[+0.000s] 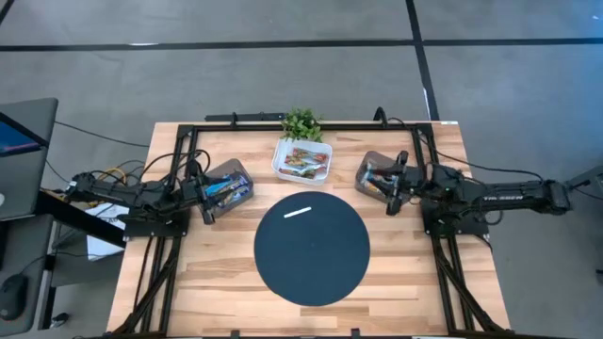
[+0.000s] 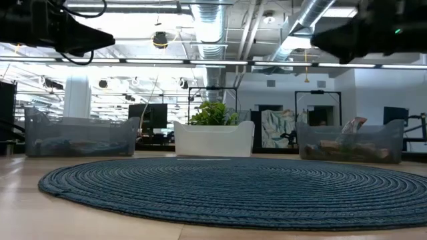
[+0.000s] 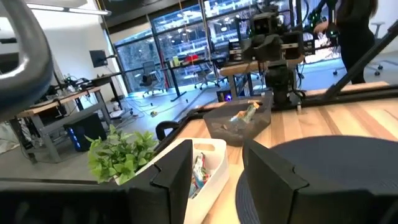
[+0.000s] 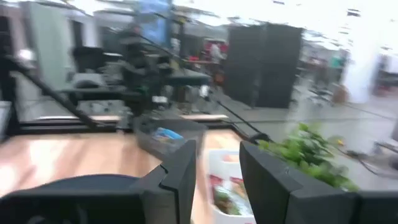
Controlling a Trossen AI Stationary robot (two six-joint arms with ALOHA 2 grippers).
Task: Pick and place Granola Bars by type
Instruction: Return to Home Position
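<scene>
Now, near the left edge of the pale plank bench (image 1: 405,282), the left gripper (image 1: 207,200) is held released and empty beside a smoky translucent plastic bin (image 1: 240,167) containing shiny blue-wrapped granola bars (image 1: 226,188). Red-wrapped bars (image 1: 301,162) are seen in a glossy white rectangular bin (image 1: 279,151) at the far edge, behind a round, ribbed dark-blue woven mat (image 1: 311,254). Near the right edge, yellowish bars (image 1: 382,179) are held in a second smoky bin (image 1: 369,160). The right gripper (image 1: 396,193) is alongside, fingers parted, nothing grasped.

We see the Granola Bars (image 1: 303,162) in three bins around the round dark mat (image 1: 313,247). Mostly red ones lie in the white bin (image 1: 276,162) just behind it. Blue bars (image 1: 226,188) lie in the left clear bin (image 1: 241,169) and orange-yellow bars (image 1: 380,179) in the right clear bin (image 1: 366,165), one tilted above its rim.
</scene>
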